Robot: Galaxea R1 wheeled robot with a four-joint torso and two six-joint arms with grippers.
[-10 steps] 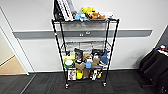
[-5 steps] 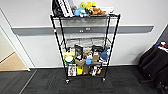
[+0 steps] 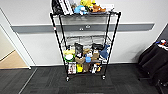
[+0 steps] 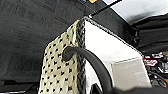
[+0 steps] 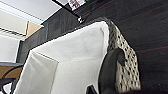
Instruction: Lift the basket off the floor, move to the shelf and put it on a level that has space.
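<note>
Head cam faced the tall narrow black wire rack (image 3: pixel 85 45) on casters, standing on dark grey carpet-tile floor (image 3: pixel 50 82) against a white wall w/ a grey rail. Top tier was packed: books, blue and yellow soft toys. 2nd wire-mesh tier from top (image 3: pixel 86 40) looked bare. Lower tiers were crammed w/ bottles, boxes and packets.

Small rectangular beige woven basket (image 4: pixel 60 67) w/ dark dots and cream-white cloth lining showed in both wrist cams, carpet visible beyond it. Left tool (image 4: pixel 82 60): a curved dark finger (image 4: pixel 85 56) hooked over the rim, on the speckled outer wall; looked clamped on that rim. Right tool (image 5: pixel 111 70): a dark finger (image 5: pixel 110 67) sat likewise on the opposite woven wall, gripping the rim. Rack's post and caster showed past the basket in right wrist cam.
</note>
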